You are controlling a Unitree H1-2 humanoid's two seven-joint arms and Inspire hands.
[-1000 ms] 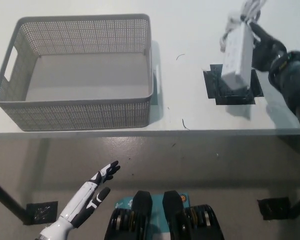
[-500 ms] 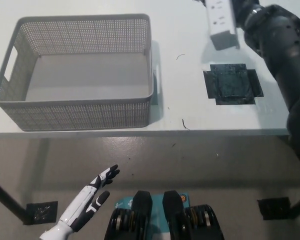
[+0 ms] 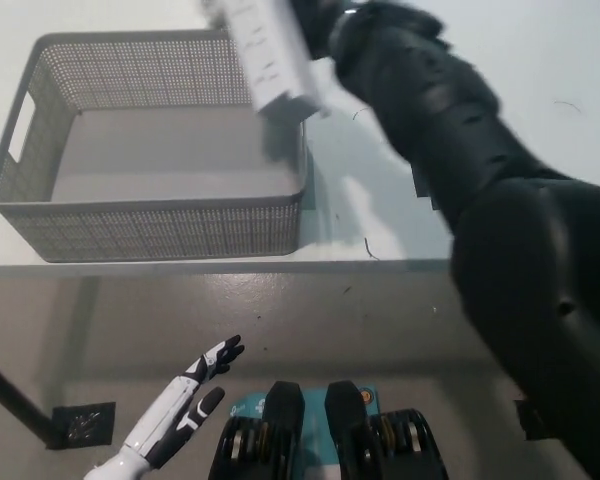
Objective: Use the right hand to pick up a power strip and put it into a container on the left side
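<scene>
head view: white power strip (image 3: pixel 270 55), judged rigid, light, smooth, is held by far end in black right hand (image 3: pixel 325 22), above right rim of grey basket (image 3: pixel 160 215). white left hand (image 3: pixel 185 400) rests low, fingers spread.

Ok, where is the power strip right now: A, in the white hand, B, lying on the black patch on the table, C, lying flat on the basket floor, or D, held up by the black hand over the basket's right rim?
D: the right hand holds the power strip above the right rim of the grey basket.
</scene>
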